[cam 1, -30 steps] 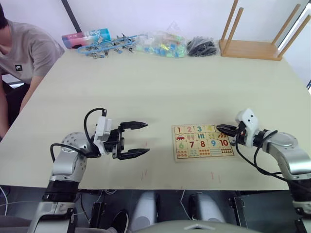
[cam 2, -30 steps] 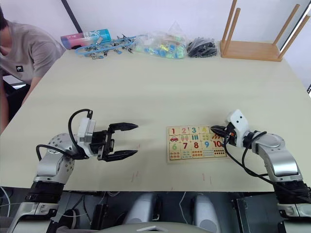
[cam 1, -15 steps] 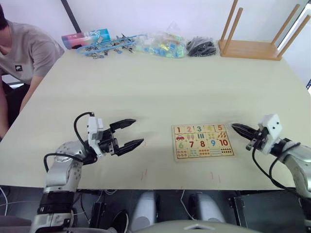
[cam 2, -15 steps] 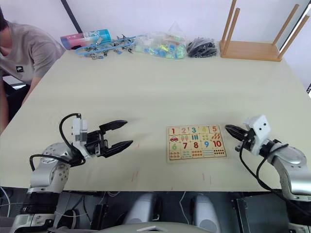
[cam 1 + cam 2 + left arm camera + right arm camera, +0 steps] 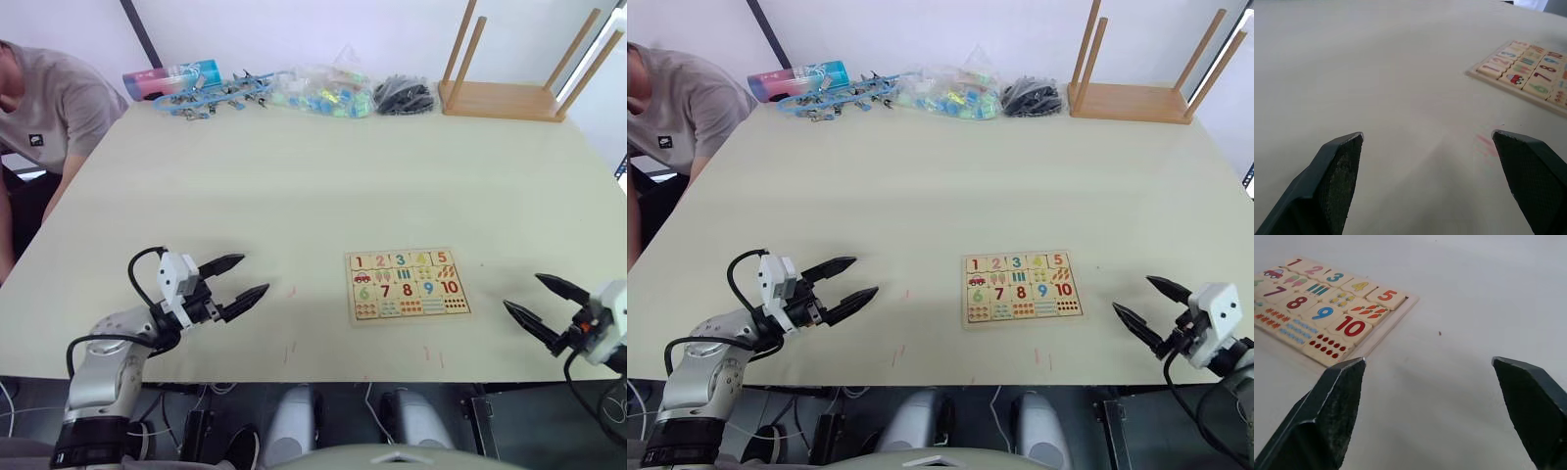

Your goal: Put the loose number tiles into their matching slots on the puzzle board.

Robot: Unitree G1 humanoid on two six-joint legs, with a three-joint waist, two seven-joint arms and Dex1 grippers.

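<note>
You had the flat pale-wood puzzle board (image 5: 408, 286) lying near the table's (image 5: 323, 186) front edge, its five square number tiles (image 5: 1337, 277) seated in the upper row. Left tool (image 5: 233, 284) and right tool (image 5: 1144, 307) hovered wide open and empty, well apart from it

Puzzle board (image 5: 408, 285) flat on table (image 5: 323, 186), near front edge, right of centre. Number tiles 1–5 (image 5: 402, 260) seated in board's upper row. Left claw (image 5: 234, 284) well left of board, right claw (image 5: 544, 305) right of it. Upturned stool (image 5: 519, 73) at far right corner. Person (image 5: 49, 108) at table's left side.
</note>
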